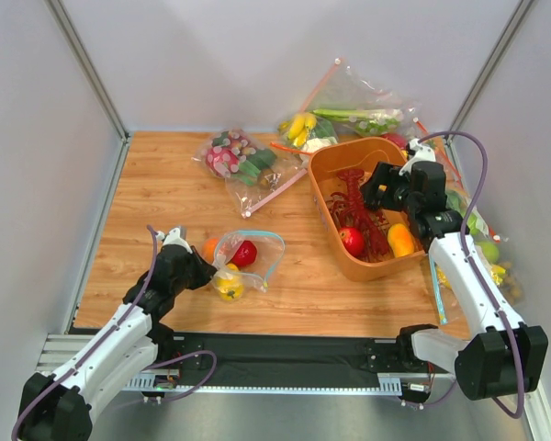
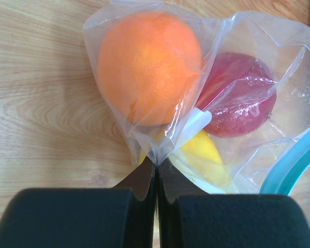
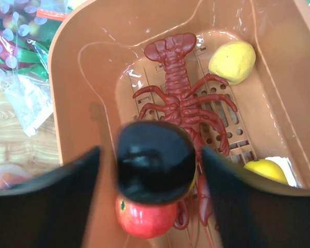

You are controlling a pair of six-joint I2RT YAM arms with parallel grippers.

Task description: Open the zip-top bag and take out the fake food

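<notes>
The zip-top bag [image 1: 257, 260] lies open on the table, its teal zip strip [image 2: 289, 165] curving at the right. My left gripper [image 1: 205, 269] is shut on the bag's bottom corner [image 2: 156, 164]. Inside the bag are an orange fruit [image 2: 147, 67], a red one [image 2: 237, 98] and a yellow one [image 2: 204, 155] by the white label [image 2: 196, 126]. My right gripper [image 1: 378, 188] hovers over the orange basket [image 1: 326, 161] with its fingers spread. A dark round fruit [image 3: 155, 161], blurred, sits between them with gaps on both sides.
The basket [image 3: 72, 88] holds a red toy lobster [image 3: 181, 98], a red fruit [image 3: 144, 219] and two yellow fruits [image 3: 232, 62] [image 3: 266, 169]. Other clear bags of toy food [image 1: 243, 161] [image 1: 349, 119] lie at the back and along the right wall.
</notes>
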